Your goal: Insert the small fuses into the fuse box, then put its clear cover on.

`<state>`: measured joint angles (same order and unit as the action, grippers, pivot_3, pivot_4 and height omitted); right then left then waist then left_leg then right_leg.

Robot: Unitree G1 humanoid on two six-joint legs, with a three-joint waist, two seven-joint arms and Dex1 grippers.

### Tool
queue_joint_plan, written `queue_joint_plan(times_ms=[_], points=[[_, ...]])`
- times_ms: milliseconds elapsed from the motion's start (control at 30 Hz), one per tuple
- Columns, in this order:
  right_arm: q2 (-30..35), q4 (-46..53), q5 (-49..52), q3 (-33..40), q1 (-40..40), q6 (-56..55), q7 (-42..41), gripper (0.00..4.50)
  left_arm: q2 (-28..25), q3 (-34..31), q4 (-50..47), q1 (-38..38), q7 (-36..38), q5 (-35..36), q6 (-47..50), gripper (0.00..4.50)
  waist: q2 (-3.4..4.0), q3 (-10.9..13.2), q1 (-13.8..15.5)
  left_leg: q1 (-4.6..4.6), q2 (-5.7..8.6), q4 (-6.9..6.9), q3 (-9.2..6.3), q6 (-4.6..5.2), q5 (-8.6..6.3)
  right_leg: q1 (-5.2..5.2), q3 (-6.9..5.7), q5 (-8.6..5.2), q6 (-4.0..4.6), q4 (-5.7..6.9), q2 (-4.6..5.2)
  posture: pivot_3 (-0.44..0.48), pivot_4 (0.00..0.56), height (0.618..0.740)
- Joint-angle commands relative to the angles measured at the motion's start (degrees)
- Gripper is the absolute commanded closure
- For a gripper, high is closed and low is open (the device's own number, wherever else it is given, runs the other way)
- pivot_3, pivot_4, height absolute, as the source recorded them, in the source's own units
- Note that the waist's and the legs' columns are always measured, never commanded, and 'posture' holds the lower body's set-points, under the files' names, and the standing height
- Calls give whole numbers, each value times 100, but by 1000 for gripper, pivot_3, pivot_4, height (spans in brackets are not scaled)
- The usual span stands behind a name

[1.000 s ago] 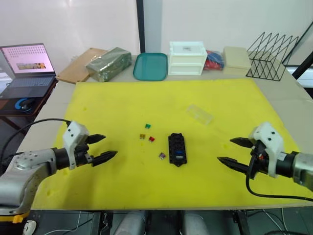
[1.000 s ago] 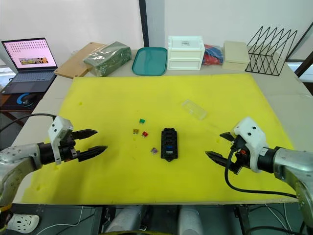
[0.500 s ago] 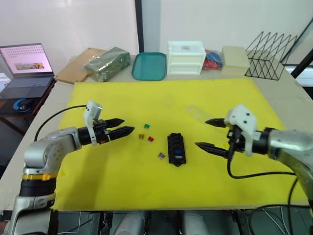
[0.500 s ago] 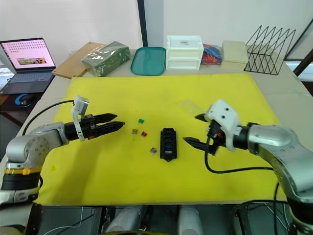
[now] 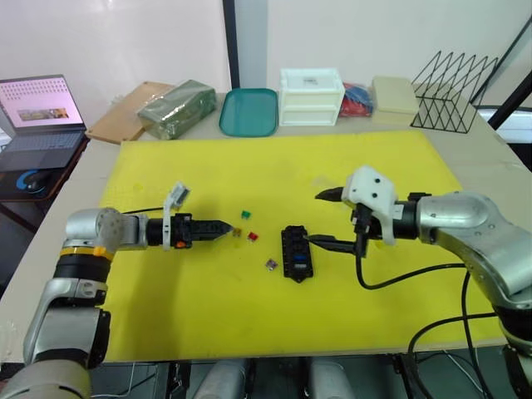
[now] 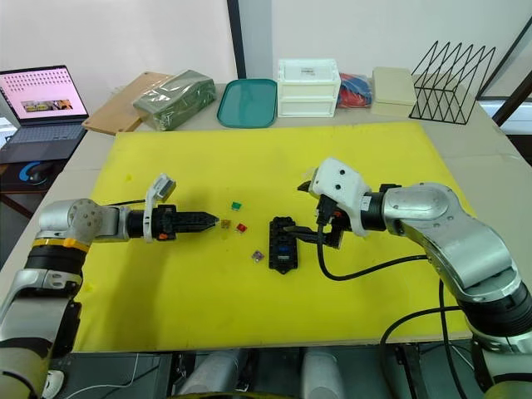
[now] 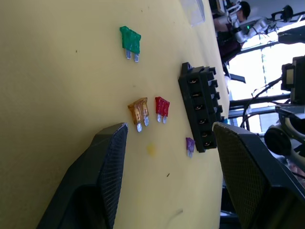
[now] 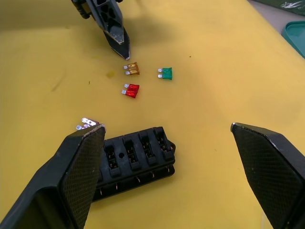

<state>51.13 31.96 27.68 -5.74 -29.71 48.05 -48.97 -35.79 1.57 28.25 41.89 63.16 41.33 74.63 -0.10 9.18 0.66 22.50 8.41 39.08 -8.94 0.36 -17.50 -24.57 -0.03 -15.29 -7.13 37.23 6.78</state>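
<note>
The black fuse box [image 5: 296, 253] lies mid-mat. Left of it lie small fuses: green [image 5: 246, 214], amber [image 5: 237, 233], red [image 5: 253, 236] and purple [image 5: 271, 264]. My left gripper [image 5: 223, 226] lies low over the mat, its tips just left of the amber fuse. In the left wrist view it is open [image 7: 170, 125], with the amber fuse [image 7: 139, 112] just ahead of the gap. My right gripper [image 5: 316, 219] hangs wide open at the box's right side, holding nothing. The clear cover [image 7: 193, 9] shows far beyond the green fuse in the left wrist view.
The yellow foam mat [image 5: 166, 299] covers the table. Along the back stand a teal tray [image 5: 248, 112], a white drawer unit [image 5: 311, 97], a green package [image 5: 176, 108] and a black wire rack [image 5: 453, 83]. A laptop [image 5: 37, 112] sits at the far left.
Both arms have swung inward from the mat's front corners. The left gripper reached the amber fuse; the right gripper moved left to the fuse box and now covers the clear cover in the eye views.
</note>
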Motion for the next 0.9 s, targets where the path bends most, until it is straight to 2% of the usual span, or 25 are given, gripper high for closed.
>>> queue_joint_plan(times_ms=[33,433,700,800,900], points=[[48,132,-44,56,-114,-36,-7,0,-5,105,136,134,76,-177,-36,1579,0,0,0,0,0,0,0,0,0,0,0,0,0,0,0,0,150,740],[120,275,-152,-31,-34,45,32,0,497,217,342,231,144,-479,-242,1579,0,-1,32,0,5,5,-1,0,0,5,0,0,0,1,3,0,150,740],[134,374,-197,-26,45,116,46,0,644,193,399,210,161,-614,-337,1579,0,-2,43,-1,7,8,-3,1,0,8,0,0,0,2,4,0,150,740],[144,387,-222,-30,57,135,46,0,657,186,385,189,172,-649,-339,2178,-1,-2,41,-1,7,8,-3,1,0,8,0,0,0,2,4,0,150,740],[160,386,-252,-40,71,126,27,0,577,245,315,104,217,-723,-410,3183,-1,-2,20,-1,7,8,-3,1,0,6,0,0,0,2,4,0,150,740]])
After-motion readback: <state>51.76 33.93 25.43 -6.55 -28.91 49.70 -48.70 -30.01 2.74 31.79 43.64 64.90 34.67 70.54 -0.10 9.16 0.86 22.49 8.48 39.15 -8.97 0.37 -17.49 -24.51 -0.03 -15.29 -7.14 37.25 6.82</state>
